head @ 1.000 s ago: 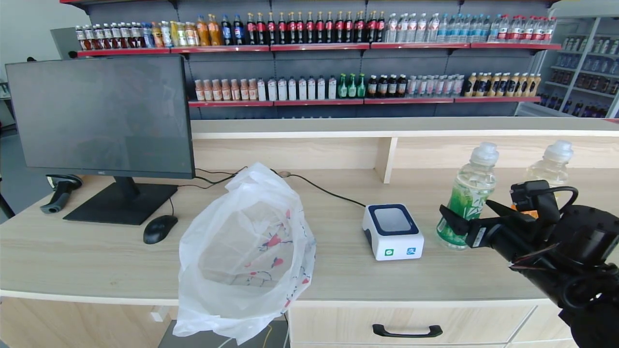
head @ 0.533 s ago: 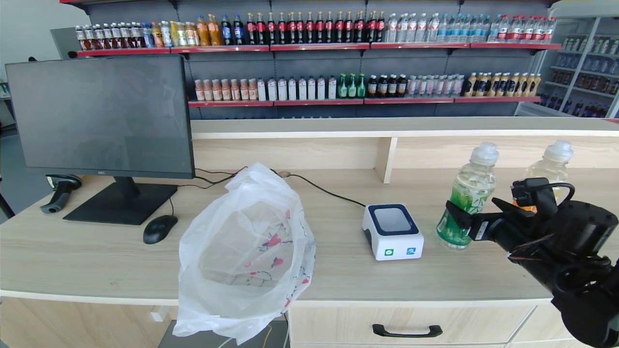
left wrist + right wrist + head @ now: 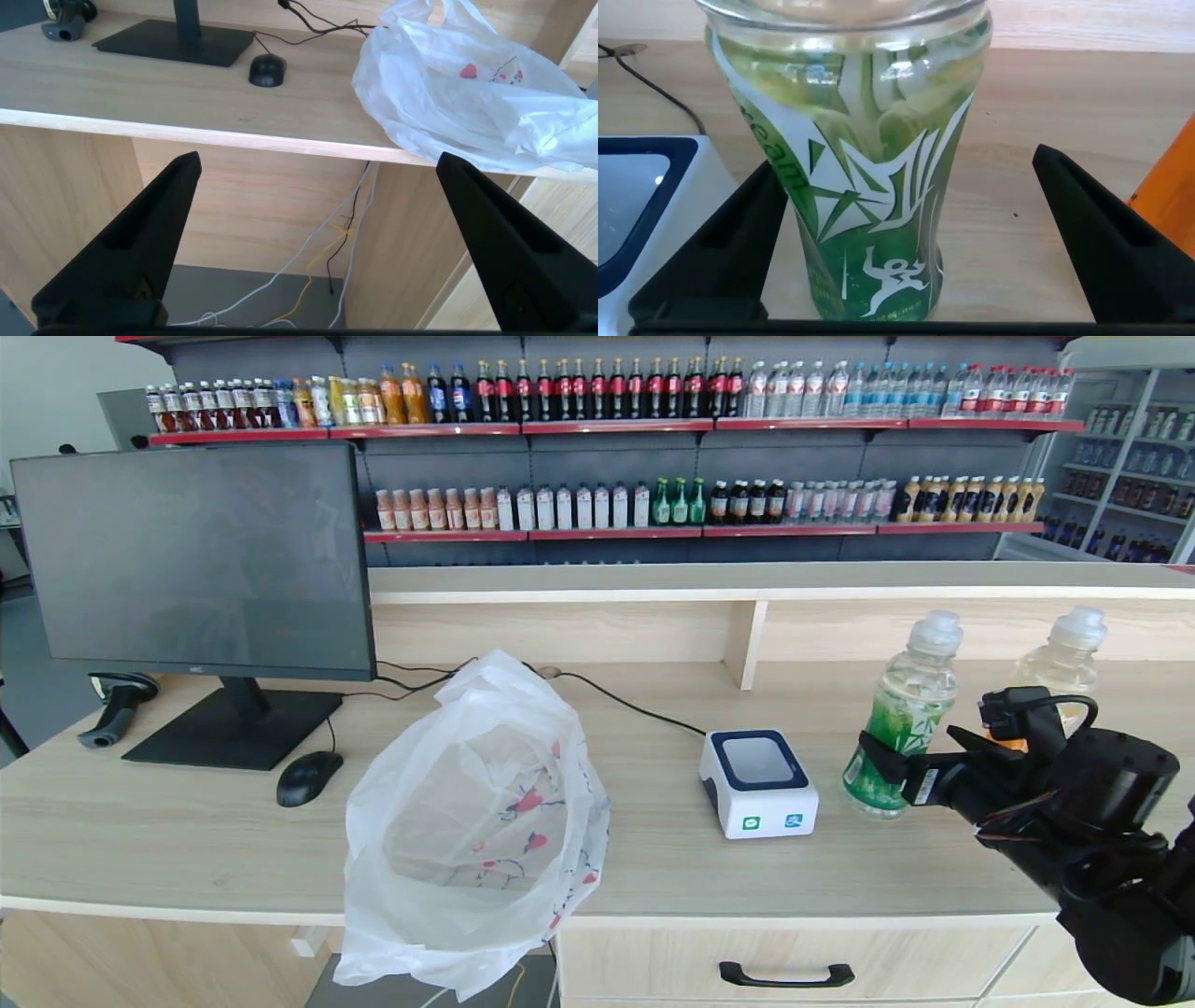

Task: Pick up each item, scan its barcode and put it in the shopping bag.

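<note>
Standing upright on a wooden counter [image 3: 187, 840], a green-labelled bottle [image 3: 901, 719] of clear drink was just to the right of a small white scanner [image 3: 758, 782] with a dark glass top. The bottle's base rested on the counter. The right gripper [image 3: 907, 739] was level with the bottle's lower half. Its two black fingers were spread wide, one on each side of the bottle. One finger had a clear gap to the label. The other was close against it, and contact could not be judged.

A second bottle [image 3: 1060, 658] with a pale cap stood farther right of the scanner and farther back, partly hidden by the right arm.

Left of the scanner, a white plastic shopping bag [image 3: 476, 831] with red print slumped open over the counter's front edge. Farther left of the scanner were a black mouse [image 3: 309, 777], a dark monitor [image 3: 191, 560] and a handheld scanner [image 3: 117, 707].

The left gripper [image 3: 318, 168] hung well left of the scanner, slightly higher than the counter top, its fingers wide apart with nothing between them.

Behind the scanner, shelves [image 3: 607, 427] held rows of drinks.
</note>
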`<state>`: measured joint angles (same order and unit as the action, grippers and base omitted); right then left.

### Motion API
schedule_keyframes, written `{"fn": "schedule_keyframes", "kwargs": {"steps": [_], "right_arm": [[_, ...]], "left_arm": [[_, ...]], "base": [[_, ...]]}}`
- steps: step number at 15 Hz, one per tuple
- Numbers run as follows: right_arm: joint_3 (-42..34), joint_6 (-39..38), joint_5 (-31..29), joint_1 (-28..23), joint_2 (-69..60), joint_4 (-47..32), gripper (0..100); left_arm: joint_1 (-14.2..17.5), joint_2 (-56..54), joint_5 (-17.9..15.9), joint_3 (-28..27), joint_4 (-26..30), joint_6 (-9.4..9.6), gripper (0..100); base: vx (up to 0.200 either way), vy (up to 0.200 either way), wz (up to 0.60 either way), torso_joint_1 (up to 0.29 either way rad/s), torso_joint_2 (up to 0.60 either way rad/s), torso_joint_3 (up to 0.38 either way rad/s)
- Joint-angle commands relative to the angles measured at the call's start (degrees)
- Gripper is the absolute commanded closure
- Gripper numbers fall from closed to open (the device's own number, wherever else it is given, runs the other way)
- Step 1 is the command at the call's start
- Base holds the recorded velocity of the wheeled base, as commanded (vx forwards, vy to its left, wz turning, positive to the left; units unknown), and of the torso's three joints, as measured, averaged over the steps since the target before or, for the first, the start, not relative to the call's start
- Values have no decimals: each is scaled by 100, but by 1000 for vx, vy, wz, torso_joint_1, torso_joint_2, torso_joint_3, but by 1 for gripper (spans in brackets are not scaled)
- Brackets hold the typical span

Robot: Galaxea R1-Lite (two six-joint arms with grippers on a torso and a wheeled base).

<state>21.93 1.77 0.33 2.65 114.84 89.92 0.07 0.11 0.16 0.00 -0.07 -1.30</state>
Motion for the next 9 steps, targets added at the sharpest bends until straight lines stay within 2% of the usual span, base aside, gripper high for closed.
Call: {"fn": "schedule_keyframes", "kwargs": {"steps": [1, 5, 7, 9], "right_arm": [[-145, 8, 2, 17, -251, 8, 0], [-936, -10, 11, 140, -1227, 8, 0], [-1305, -63, 116, 518, -1877, 8, 0], [-1314, -493, 99, 1001, -1991, 8, 0]], "left_arm": [[1, -2, 2, 0, -1, -1, 0], [1, -2, 2, 0, -1, -1, 0], [1, -2, 2, 0, -1, -1, 0], [1, -2, 2, 0, -1, -1, 0]], "base": [[0, 0, 0, 0, 0, 0], [0, 0, 0, 0, 0, 0], [0, 0, 0, 0, 0, 0], [0, 0, 0, 0, 0, 0]]}}
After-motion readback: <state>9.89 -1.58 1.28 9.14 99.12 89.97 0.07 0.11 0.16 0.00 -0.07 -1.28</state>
